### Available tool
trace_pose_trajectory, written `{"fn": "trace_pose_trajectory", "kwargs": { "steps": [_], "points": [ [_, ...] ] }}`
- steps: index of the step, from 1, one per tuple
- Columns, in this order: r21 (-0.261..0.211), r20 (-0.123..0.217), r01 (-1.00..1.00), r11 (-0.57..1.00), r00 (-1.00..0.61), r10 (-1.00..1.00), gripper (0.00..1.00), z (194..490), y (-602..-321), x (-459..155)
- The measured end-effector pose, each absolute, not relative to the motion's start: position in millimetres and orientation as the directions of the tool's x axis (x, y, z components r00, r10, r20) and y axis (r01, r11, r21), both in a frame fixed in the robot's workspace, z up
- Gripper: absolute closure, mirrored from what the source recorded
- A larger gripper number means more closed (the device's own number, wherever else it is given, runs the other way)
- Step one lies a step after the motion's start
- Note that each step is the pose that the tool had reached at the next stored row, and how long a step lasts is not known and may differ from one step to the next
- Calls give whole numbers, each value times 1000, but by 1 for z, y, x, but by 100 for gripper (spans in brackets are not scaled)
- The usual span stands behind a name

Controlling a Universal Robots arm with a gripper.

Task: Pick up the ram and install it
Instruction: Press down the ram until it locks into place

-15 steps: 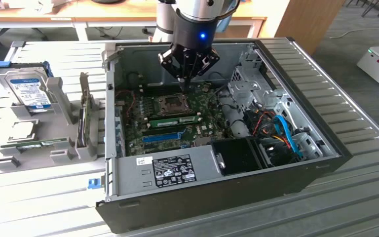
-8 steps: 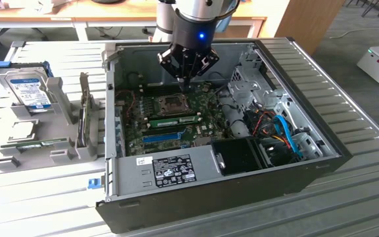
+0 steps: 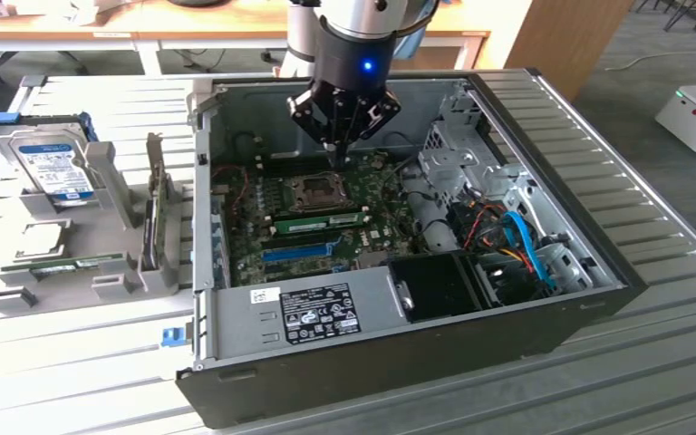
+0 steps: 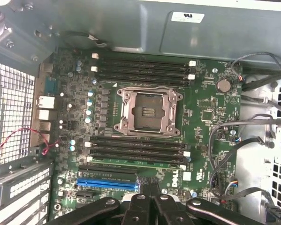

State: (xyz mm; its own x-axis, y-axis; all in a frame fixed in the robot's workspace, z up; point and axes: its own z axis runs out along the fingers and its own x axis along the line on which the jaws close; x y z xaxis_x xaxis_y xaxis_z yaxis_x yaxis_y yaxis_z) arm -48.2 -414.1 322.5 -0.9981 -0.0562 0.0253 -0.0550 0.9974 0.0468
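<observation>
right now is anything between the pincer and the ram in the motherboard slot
Nothing visible does. The ram lies seated on the motherboard beside the CPU socket, uncovered, and the shut pincer hangs above with open space between.

Arm (image 3: 354, 36): upper part cut off by frame edge. Hard drive (image 3: 55, 168): label text too small to read.

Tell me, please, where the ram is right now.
In the exterior view, the ram lies seated in a motherboard slot inside the open case, just below the CPU socket and above the blue slot.
</observation>
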Motion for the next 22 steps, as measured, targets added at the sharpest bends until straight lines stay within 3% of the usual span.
{"fn": "trace_pose_trajectory", "kwargs": {
  "steps": [22],
  "points": [
    [47, 24, 22, 999, -999, 21, 89, 322, -414, -53]
  ]
}}
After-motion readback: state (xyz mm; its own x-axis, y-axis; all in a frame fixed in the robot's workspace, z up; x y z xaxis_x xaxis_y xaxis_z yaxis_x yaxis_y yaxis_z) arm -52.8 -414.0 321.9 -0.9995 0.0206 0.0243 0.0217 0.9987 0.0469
